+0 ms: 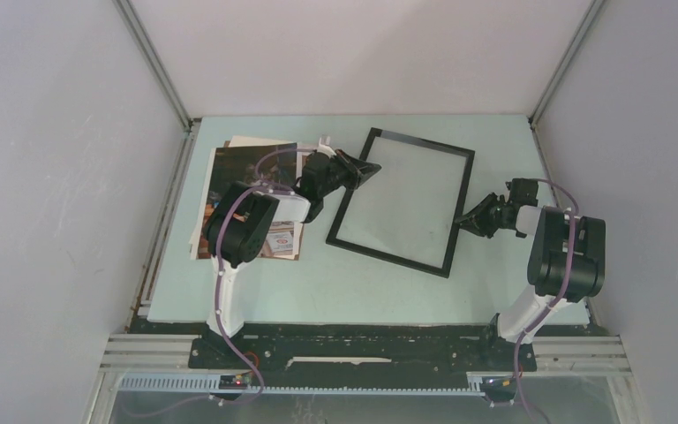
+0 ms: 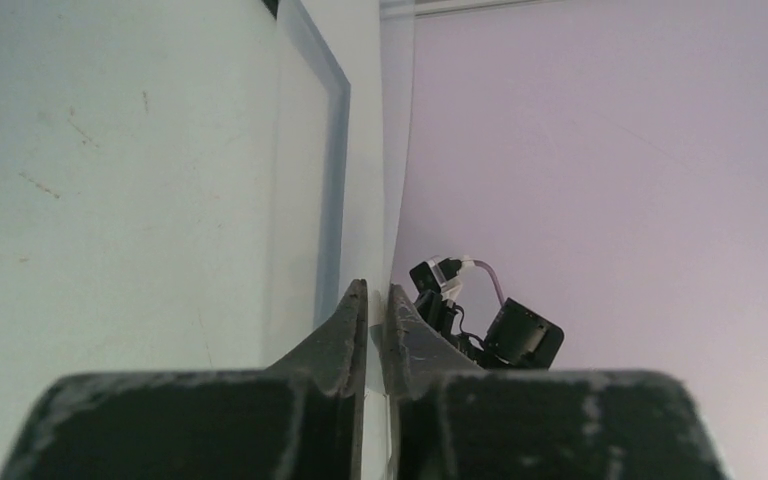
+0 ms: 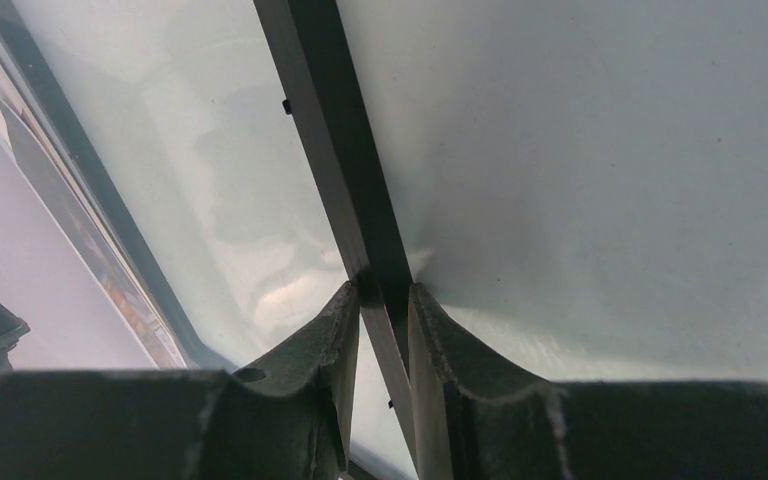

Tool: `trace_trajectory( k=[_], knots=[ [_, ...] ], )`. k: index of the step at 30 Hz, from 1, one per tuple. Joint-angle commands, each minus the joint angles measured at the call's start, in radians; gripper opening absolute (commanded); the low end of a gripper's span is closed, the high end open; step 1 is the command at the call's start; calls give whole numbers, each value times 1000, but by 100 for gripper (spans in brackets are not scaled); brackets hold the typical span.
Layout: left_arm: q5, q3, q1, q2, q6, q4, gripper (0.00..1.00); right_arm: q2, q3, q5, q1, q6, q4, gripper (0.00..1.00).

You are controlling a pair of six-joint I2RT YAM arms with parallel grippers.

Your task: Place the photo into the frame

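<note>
Table point(image 1: 318, 291) | overhead: photo point(image 1: 243, 168) beneath left arm point(image 1: 238, 225) | wrist: right gripper point(image 3: 382, 292) pinching frame point(image 3: 325, 110)

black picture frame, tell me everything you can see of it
The thin-edged black rectangular picture frame has a clear pane that shows the pale green table through it. It rests empty, turned askew, mid-table. The right gripper is clamped on its right rail. The left gripper has its tips raised above the left rail, not touching it.
</note>
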Motion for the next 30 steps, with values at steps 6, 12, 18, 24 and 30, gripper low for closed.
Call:
trace_trajectory(
  k=[6,12,18,24,30],
  knots=[
    [10,121,-14,-79,301,-500,36,2,31,-18,13,-1,13,32],
    [-7,207,-12,-82,439,-681,40,2,31,-19,13,-2,12,32],
    [4,221,-12,-67,427,-674,25,-4,31,-20,11,-6,7,32],
    [52,224,-14,-26,343,-575,16,-2,27,-22,11,-4,16,32],
    [50,229,-21,-27,371,-577,12,6,25,-25,13,-1,23,32]
  ],
)
